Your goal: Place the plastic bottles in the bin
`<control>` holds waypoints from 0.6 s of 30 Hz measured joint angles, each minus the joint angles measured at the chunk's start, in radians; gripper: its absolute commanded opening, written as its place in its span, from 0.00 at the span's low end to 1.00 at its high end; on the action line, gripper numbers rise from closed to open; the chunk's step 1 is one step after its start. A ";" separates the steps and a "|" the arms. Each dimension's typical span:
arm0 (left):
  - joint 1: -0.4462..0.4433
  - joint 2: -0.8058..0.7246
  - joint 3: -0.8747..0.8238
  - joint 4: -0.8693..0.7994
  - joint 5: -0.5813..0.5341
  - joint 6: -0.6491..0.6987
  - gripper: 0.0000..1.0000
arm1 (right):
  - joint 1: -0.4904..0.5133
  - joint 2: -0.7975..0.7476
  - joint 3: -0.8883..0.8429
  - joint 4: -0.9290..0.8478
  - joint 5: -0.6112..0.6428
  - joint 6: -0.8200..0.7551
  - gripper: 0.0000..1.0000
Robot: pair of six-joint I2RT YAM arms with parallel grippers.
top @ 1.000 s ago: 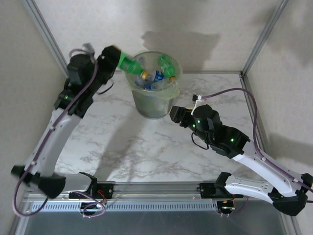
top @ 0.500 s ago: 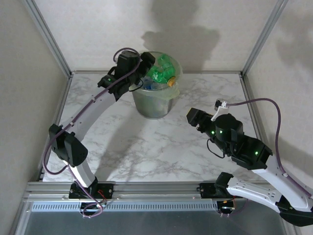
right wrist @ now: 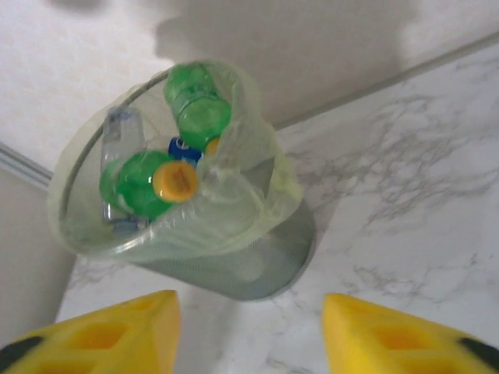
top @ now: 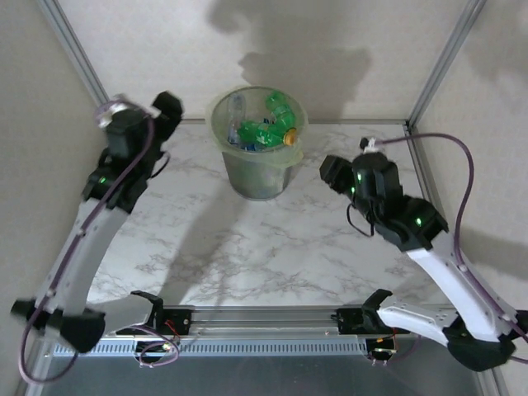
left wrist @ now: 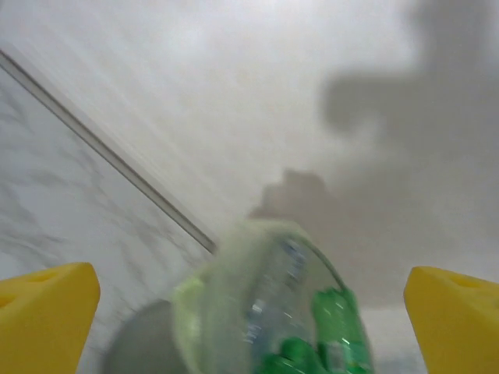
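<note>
The bin (top: 257,177) is a pale-green translucent bucket at the back centre of the marble table. Several plastic bottles lie inside it: green ones (top: 276,124) with a yellow cap and clear blue-labelled ones (top: 238,124). My left gripper (top: 169,106) hangs left of the bin's rim, open and empty. In the left wrist view its yellow fingertips (left wrist: 47,304) stand far apart, with the blurred bin (left wrist: 226,312) between them. My right gripper (top: 328,169) is right of the bin, open with nothing between its fingers (right wrist: 405,335). It looks at the bin (right wrist: 234,265) and a green bottle (right wrist: 144,183).
Pale walls and metal frame posts (top: 74,49) close in the table at the back and sides. The marble top (top: 247,247) stretches bare between the bin and the arm bases. A rail (top: 264,318) runs along the near edge.
My left gripper carried a green bottle over the bin, opened and let it drop in, then swung back to the left. My right arm rose and moved right, away from the bin, its jaws narrowing.
</note>
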 measured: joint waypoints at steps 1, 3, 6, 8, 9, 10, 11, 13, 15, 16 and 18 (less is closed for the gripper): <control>0.026 -0.042 -0.039 -0.003 -0.003 0.017 1.00 | -0.025 0.042 0.021 0.017 -0.048 -0.015 0.29; 0.066 -0.107 -0.117 -0.007 0.002 0.043 1.00 | -0.046 0.129 0.057 0.046 -0.138 -0.047 0.27; 0.112 -0.176 -0.251 -0.023 0.029 0.063 1.00 | -0.048 0.250 0.112 0.088 -0.258 -0.080 0.25; 0.130 -0.195 -0.336 -0.037 0.053 0.068 0.99 | -0.048 0.310 0.141 0.108 -0.317 -0.095 0.26; 0.137 -0.201 -0.376 -0.045 0.066 0.069 0.99 | -0.048 0.336 0.153 0.117 -0.344 -0.100 0.26; 0.141 -0.205 -0.410 -0.054 0.080 0.069 0.99 | -0.048 0.360 0.166 0.124 -0.370 -0.103 0.26; 0.143 -0.208 -0.432 -0.063 0.089 0.069 0.99 | -0.048 0.377 0.177 0.126 -0.386 -0.106 0.26; 0.149 -0.214 -0.463 -0.067 0.107 0.069 0.99 | -0.049 0.421 0.217 0.126 -0.413 -0.115 0.26; 0.151 -0.224 -0.475 -0.066 0.118 0.069 0.99 | -0.054 0.463 0.259 0.126 -0.420 -0.123 0.25; 0.152 -0.227 -0.475 -0.065 0.122 0.069 0.99 | -0.060 0.482 0.278 0.126 -0.424 -0.127 0.25; 0.154 -0.235 -0.475 -0.058 0.133 0.069 0.99 | -0.083 0.528 0.315 0.127 -0.430 -0.137 0.26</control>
